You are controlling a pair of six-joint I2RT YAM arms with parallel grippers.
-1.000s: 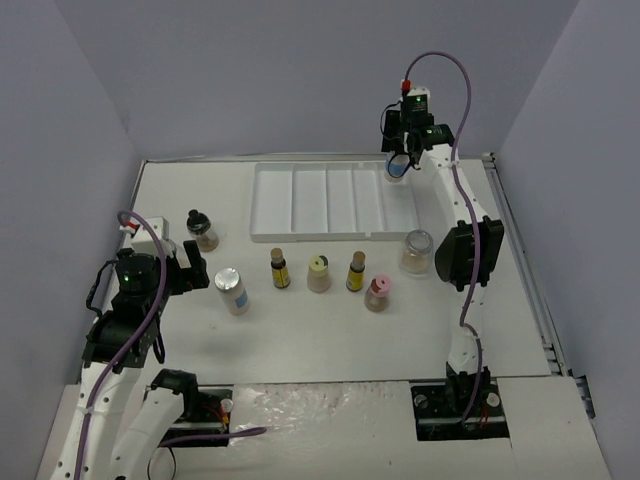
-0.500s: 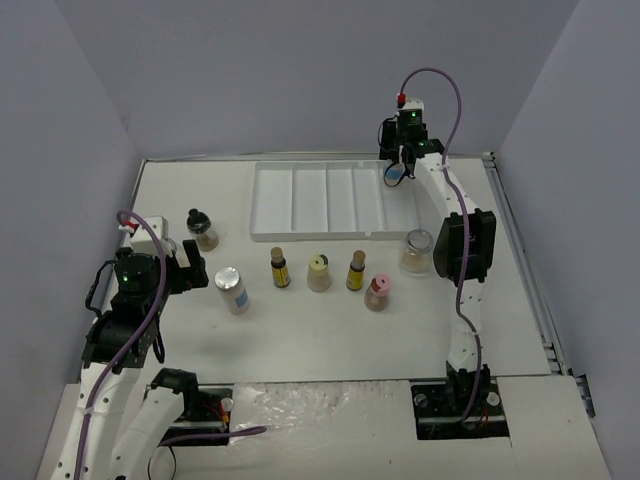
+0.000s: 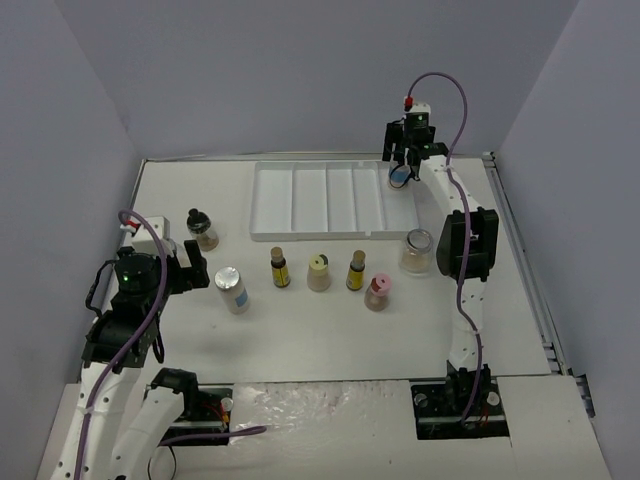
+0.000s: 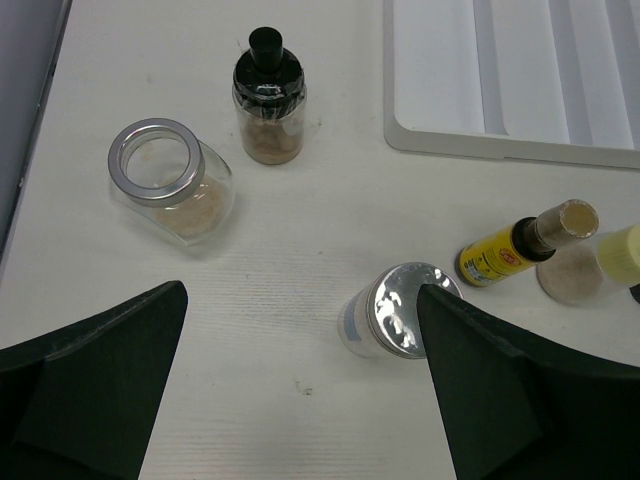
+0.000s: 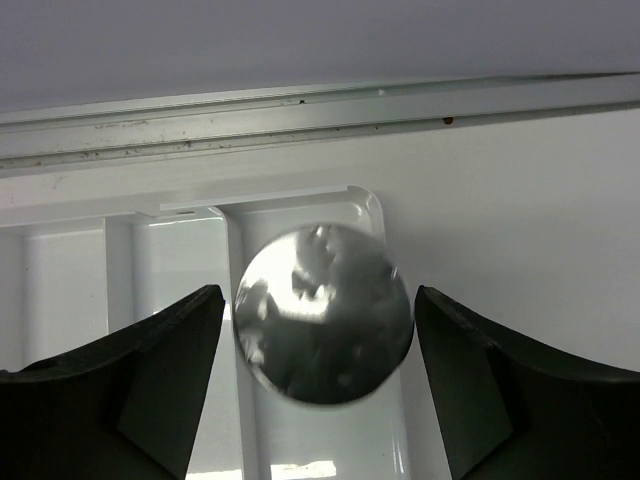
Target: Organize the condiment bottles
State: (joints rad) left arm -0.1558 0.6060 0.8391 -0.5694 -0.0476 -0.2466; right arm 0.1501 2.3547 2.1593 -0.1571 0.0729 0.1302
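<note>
A silver-capped bottle (image 5: 323, 315) is seen upright in the tray's (image 3: 310, 195) far-right corner, between the right gripper's (image 5: 320, 295) parted, released fingers. The left gripper (image 4: 302, 292) is held wide open, near left, above a second bottle (image 4: 392, 322).

The divided tray (image 3: 320, 200) is plain white. Upper left of the left wrist view: a black-capped jar (image 4: 268, 95) holding tan powder, and a silver-rimmed clear jar (image 4: 172, 182), tan inside. At its right edge, an amber bottle (image 4: 522, 244) wears a yellow label and tan cap. Right of centre overhead, a pink-capped bottle (image 3: 378, 292).
</note>
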